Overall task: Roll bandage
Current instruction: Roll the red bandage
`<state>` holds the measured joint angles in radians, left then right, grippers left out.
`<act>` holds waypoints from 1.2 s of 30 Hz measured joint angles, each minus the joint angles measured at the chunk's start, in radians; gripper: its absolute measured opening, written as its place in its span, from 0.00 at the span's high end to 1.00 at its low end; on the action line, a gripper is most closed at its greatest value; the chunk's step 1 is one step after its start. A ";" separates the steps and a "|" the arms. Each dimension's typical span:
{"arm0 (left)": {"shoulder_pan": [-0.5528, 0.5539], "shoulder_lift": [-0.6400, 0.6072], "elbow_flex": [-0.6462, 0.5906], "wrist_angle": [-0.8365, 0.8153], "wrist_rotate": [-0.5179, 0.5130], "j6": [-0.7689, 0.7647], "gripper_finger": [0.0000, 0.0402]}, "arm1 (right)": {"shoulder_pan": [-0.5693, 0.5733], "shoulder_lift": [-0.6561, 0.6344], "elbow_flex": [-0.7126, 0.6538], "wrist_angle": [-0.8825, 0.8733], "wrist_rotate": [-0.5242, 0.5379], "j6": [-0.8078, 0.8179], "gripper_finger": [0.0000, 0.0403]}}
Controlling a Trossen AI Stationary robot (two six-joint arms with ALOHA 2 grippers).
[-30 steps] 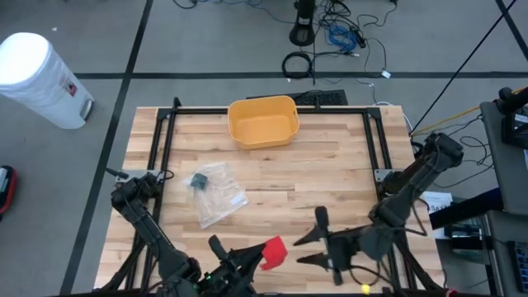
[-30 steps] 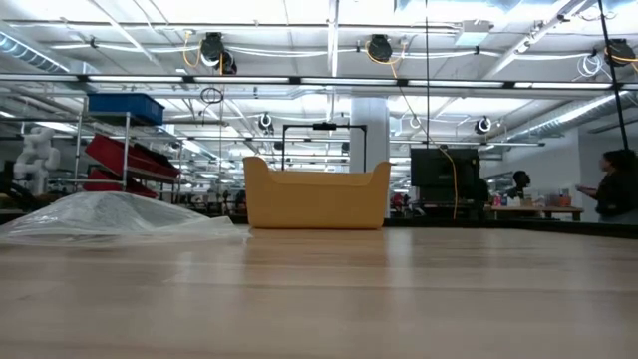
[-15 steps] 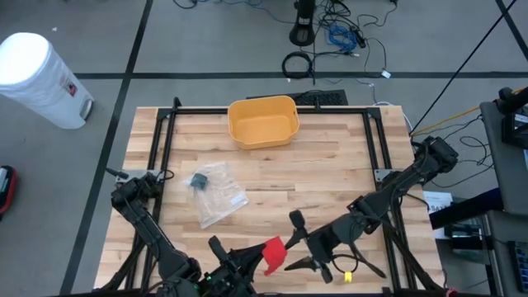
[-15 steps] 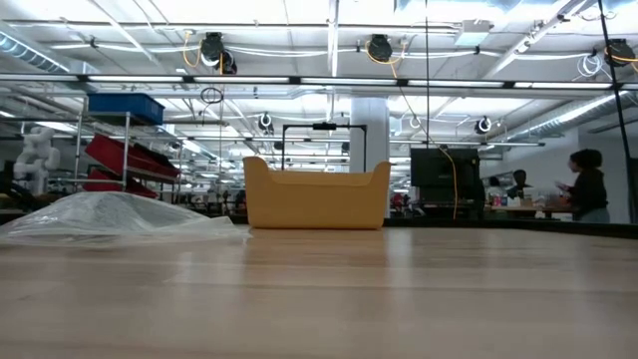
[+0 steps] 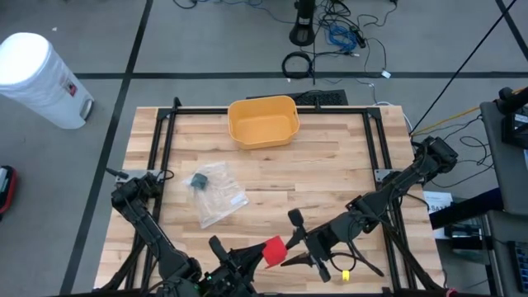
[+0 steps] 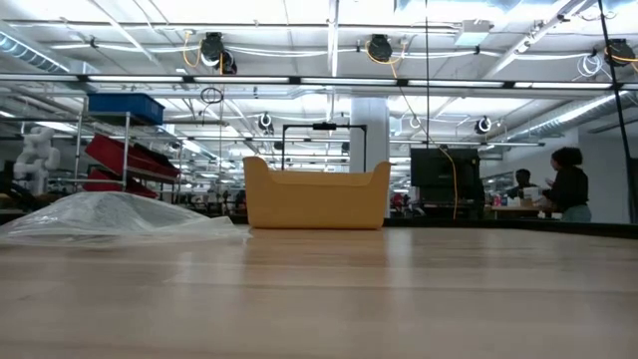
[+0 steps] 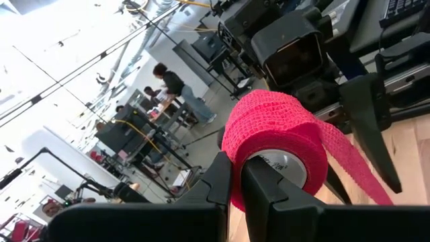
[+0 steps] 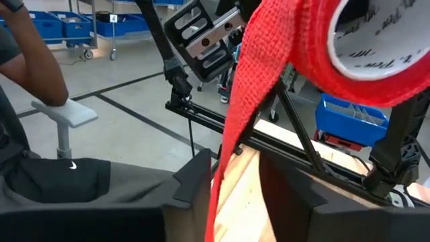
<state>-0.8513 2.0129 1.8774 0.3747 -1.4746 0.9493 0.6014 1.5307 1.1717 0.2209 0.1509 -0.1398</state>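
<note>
both jaws matter here, so i start with the nearest pair: my left gripper [image 7: 235,191] has its fingers pressed together on the rim of the red bandage roll [image 7: 275,144], holding it up off the table at the near edge. a loose tail [image 8: 245,114] hangs down from the roll, slanting away from the left jaws.

what has just changed: my right gripper [image 5: 295,242] has shifted and turned slightly over the last second and still sits just beside the roll [image 5: 272,250], and its fingers have narrowed from a wide spread. in the right wrist view the tail drops straight between those two fingers [image 8: 195,181], which stand apart with the strip in the gap; i cannot tell whether they touch it yet. i read that as the right arm getting ready to take the free end so winding can begin.

farther off, well beyond both jaws, lie a clear plastic bag [image 5: 216,193] and a yellow bin [image 5: 262,120], neither involved.
</note>
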 joint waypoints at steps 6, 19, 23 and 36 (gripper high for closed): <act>0.000 0.000 0.000 0.000 0.000 0.000 0.95 | 0.000 0.000 0.000 -0.002 -0.010 -0.002 0.88; 0.000 0.000 0.000 0.000 0.000 0.000 0.95 | 0.000 0.000 0.000 0.002 -0.055 0.069 0.93; 0.000 0.000 0.000 0.000 0.000 0.000 0.95 | 0.000 0.000 0.000 0.015 -0.055 0.084 0.82; 0.000 0.000 0.000 0.000 0.000 0.001 0.95 | 0.000 0.000 0.000 0.045 -0.055 0.046 0.62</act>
<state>-0.8513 2.0129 1.8774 0.3747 -1.4742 0.9500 0.6014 1.5307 1.1717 0.2661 0.0956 -0.0937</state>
